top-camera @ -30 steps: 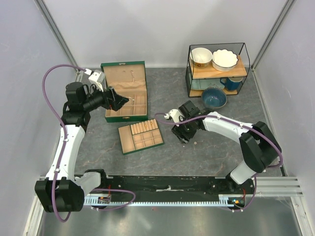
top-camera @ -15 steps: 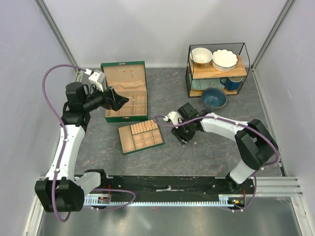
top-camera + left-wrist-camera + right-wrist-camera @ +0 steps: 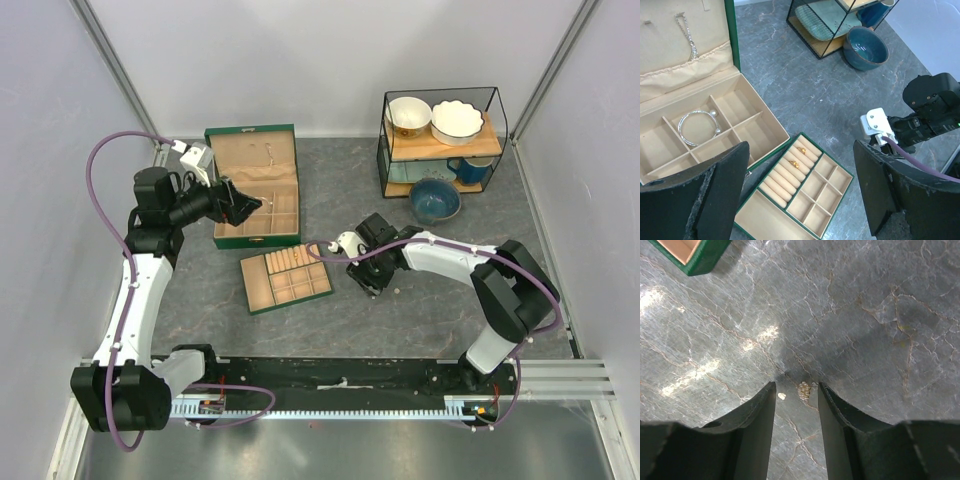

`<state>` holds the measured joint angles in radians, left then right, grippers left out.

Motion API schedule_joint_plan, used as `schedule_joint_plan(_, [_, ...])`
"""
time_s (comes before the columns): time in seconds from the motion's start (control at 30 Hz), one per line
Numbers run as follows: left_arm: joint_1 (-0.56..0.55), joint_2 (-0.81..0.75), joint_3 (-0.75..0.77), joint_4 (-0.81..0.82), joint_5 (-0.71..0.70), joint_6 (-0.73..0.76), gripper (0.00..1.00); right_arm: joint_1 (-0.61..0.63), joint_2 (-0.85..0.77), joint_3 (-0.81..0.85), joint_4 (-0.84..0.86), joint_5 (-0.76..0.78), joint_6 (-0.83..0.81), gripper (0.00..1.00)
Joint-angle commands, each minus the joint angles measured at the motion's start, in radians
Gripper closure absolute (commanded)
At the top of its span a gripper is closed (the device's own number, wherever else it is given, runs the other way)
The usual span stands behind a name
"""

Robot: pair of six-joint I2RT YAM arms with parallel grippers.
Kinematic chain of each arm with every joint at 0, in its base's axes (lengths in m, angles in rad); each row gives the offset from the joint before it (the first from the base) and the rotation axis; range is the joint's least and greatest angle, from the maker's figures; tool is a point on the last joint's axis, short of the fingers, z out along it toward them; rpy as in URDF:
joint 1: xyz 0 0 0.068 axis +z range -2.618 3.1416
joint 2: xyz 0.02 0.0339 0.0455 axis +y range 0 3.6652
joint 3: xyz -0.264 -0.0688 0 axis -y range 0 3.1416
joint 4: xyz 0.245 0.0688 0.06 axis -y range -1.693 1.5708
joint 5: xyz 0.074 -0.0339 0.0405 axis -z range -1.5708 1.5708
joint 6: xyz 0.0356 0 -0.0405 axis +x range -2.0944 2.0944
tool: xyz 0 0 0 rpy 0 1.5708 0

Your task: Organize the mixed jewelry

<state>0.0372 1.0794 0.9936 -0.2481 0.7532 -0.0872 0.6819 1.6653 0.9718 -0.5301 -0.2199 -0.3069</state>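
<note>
right of the loose green tray with tan compartments (image 3: 285,280), the right gripper (image 3: 796,386) sat low, fingers apart either side of a tiny pale beaded stud (image 3: 803,390). beyond the tray, the left gripper (image 3: 800,150) hung spread wide over the green box (image 3: 731,30), where a thin silvery bangle (image 3: 697,127) lay.

Tiny pale speck (image 3: 782,396), kind indistinct

Three vantage points, one worktop (image 3: 400,320).
From high behind the arm bases, down on everything; from the left wrist, obliquely across open box (image 3: 757,135) and tray (image 3: 825,172), both shared with overhead; from the right wrist, straight down past the right claw (image 3: 796,386), close in, catching one tray corner.
</note>
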Motion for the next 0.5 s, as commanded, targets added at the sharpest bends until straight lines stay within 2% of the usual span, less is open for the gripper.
schedule_joint_plan(0.0, [0.000, -0.013, -0.004, 0.021, 0.005, 0.038, 0.08, 0.005, 0.004, -0.007, 0.030, 0.019, -0.003, 0.53])
schedule_joint_plan(0.47, [-0.002, -0.018, -0.007, 0.023, 0.006, 0.040, 0.08, 0.015, -0.006, -0.016, 0.027, 0.073, 0.006, 0.60])
